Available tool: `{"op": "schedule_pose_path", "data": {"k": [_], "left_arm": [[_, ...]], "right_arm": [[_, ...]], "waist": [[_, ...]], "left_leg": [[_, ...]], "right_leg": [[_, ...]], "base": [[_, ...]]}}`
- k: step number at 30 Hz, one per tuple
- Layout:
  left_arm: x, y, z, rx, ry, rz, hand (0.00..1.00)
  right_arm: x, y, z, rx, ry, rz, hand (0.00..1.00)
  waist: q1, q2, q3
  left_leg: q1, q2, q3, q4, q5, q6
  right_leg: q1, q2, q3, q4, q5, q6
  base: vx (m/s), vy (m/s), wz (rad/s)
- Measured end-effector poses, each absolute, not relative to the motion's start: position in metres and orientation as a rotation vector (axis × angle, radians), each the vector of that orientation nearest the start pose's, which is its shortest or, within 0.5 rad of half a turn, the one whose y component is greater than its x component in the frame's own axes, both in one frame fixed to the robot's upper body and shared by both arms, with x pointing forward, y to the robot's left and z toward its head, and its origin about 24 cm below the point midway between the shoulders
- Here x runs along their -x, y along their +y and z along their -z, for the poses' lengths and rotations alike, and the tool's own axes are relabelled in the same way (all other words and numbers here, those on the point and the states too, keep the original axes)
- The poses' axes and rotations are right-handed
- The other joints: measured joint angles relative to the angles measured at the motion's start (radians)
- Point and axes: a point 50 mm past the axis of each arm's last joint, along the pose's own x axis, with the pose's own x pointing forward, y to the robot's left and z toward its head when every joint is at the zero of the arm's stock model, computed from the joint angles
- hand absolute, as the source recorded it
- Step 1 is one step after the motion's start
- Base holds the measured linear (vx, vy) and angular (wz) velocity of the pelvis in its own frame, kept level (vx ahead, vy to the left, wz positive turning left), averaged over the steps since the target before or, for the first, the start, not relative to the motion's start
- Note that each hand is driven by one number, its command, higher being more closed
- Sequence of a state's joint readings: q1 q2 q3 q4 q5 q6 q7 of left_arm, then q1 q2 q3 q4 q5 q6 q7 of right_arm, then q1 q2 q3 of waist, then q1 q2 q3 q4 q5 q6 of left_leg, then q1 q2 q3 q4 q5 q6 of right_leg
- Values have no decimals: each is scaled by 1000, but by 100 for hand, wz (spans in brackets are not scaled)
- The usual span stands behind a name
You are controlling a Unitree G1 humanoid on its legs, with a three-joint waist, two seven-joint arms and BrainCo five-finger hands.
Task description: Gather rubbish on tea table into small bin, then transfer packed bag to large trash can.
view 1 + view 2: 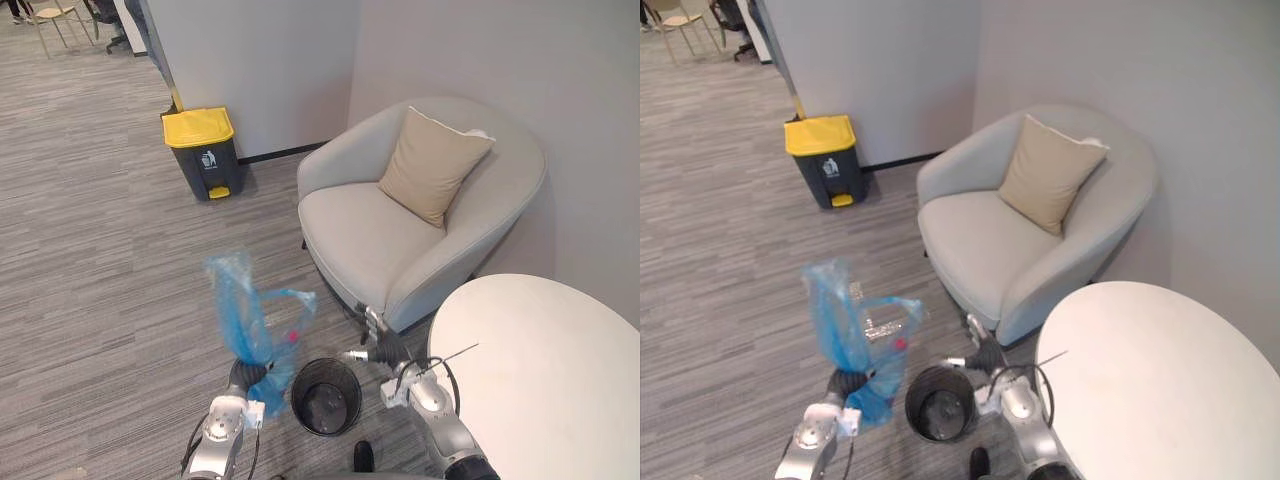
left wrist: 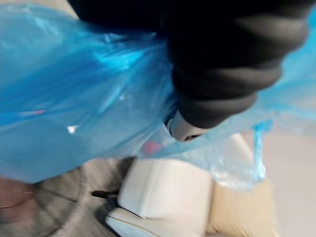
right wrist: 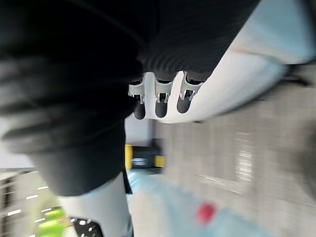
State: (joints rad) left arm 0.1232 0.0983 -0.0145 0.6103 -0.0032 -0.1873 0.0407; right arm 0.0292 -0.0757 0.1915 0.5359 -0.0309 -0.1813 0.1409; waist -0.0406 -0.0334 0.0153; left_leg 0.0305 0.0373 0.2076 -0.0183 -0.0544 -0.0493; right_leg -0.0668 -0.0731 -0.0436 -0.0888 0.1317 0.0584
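**Entry: packed bag, lifted out, awaiting transfer**

- Item: blue bag (image 1: pixel 245 310), lower centre-left of the head views. The film is bunched to a neck in my left hand (image 1: pixel 250 378), which is closed round it. A red scrap (image 1: pixel 292 336) shows through the film.
- Small mesh bin (image 1: pixel 326 360), bottom centre, just beside the bag and unlined.
- Right hand (image 1: pixel 378 345), between the bin and the armchair (image 1: pixel 380 240). Its fingers are relaxed and spread, holding nothing.
- Tea table (image 1: pixel 540 370), lower right.
- Destination: yellow-lidded trash can (image 1: pixel 205 165), upper left, well apart, with its lid down.

Handling note: I judge the gathering done and the carry next. I would keep the neck pinched tight, swing the bag wide of the bin rim, and deal with the lid by its yellow pedal (image 1: pixel 220 192) before releasing.
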Motion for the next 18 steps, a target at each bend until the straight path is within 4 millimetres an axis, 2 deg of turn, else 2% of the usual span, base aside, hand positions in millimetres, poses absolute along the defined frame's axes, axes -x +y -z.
{"op": "schedule_pose_path", "data": {"k": [2,5,10,15,18], "left_arm": [[-166,189,101,-90,576,-106,100],[-157,191,109,-78,626,-128,100],[-143,191,119,-44,688,-179,100],[-130,188,131,3,768,-224,100],[-130,185,132,25,781,-243,100]], "right_arm": [[-198,-128,85,107,484,-313,0],[-186,-135,98,107,560,-290,0],[-179,-139,106,108,608,-269,0],[-172,-144,118,88,685,-191,0],[-171,-143,119,72,699,-145,0]], "waist": [[4,-1,12],[11,2,19],[15,2,22],[33,-11,63],[38,-19,85]], "left_leg": [[6,-1,0,-2,0,0],[15,-2,0,-2,0,0],[32,-3,2,-2,0,1],[37,-9,46,5,-1,1],[15,-9,71,28,-6,7]], "right_leg": [[4,-1,-1,0,0,1],[13,-2,-2,0,-1,1],[30,-4,-1,0,-2,2],[16,-8,38,2,4,7],[-26,-11,56,46,-5,17]], "base": [[0,0,0],[0,0,0],[-28,1,-2],[-71,4,-23],[-82,1,-22]]}}
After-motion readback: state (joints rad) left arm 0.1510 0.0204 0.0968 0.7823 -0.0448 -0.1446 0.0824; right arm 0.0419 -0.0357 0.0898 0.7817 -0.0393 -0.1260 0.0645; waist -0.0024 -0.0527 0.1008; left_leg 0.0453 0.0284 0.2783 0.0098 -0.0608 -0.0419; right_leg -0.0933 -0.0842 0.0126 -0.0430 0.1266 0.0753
